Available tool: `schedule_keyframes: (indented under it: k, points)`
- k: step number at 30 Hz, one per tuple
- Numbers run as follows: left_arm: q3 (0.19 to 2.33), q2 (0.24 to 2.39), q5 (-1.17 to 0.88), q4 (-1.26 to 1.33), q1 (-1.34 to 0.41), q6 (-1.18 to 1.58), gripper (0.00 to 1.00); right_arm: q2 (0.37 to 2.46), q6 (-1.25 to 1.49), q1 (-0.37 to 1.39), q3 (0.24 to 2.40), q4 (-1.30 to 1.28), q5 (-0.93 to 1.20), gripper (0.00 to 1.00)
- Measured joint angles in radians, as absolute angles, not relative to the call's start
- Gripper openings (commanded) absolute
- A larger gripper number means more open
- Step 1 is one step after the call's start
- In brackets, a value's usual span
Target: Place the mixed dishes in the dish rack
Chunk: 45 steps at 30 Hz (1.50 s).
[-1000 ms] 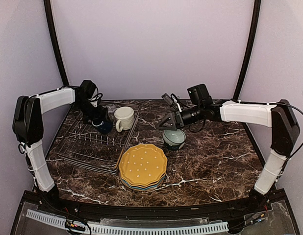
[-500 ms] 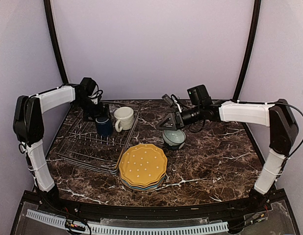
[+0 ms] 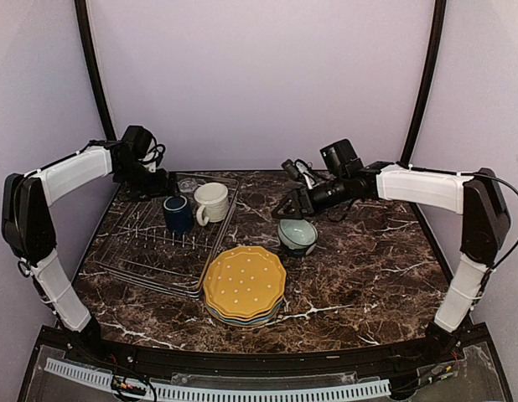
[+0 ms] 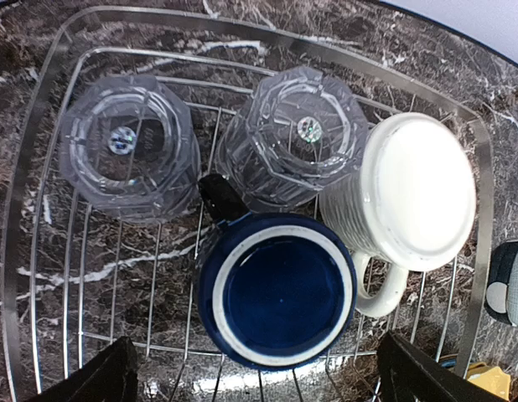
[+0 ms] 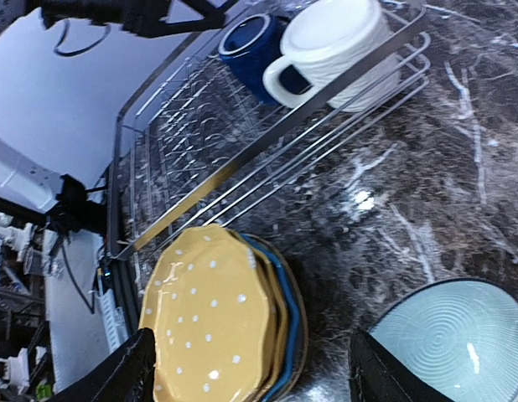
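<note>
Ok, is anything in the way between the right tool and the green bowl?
Nothing visible. The right tool hangs open close to the pale green bowl, which sits alone on the marble, apart from the plate stack.

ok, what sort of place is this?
Probably a lab test booth staged as a kitchen counter: plain lilac walls, a marble-look table, and a dish rack.
</note>
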State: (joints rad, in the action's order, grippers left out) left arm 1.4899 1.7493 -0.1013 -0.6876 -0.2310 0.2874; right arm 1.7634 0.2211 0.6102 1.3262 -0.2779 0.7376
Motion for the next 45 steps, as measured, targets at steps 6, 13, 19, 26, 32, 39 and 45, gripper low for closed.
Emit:
schedule_keyframes:
  k: [6,13,19,26,32,39,45]
  points:
    - [1.430,1.597,-0.067,-0.649,-0.231,0.260,0.99,1.718,0.131,0.607,1.375,-0.451,0.540,0.73]
    - [1.261,1.436,-0.154,-0.583,-0.231,0.244,0.99,1.633,0.059,0.670,1.367,-0.621,0.432,0.68]
    - [1.198,1.316,-0.187,-0.535,-0.231,0.235,0.97,1.635,0.088,0.802,1.353,-0.690,0.381,0.54]
    - [1.174,1.271,-0.223,-0.482,-0.231,0.239,0.97,1.733,0.166,0.860,1.360,-0.727,0.333,0.49]
    - [1.155,1.271,-0.252,-0.474,-0.232,0.244,0.97,1.819,0.219,0.877,1.398,-0.751,0.306,0.39]
    - [1.151,1.271,-0.271,-0.458,-0.232,0.244,0.97,1.868,0.252,0.896,1.448,-0.754,0.297,0.25]
    - [1.135,1.271,-0.278,-0.451,-0.232,0.246,0.97,1.878,0.280,0.897,1.451,-0.764,0.283,0.21]
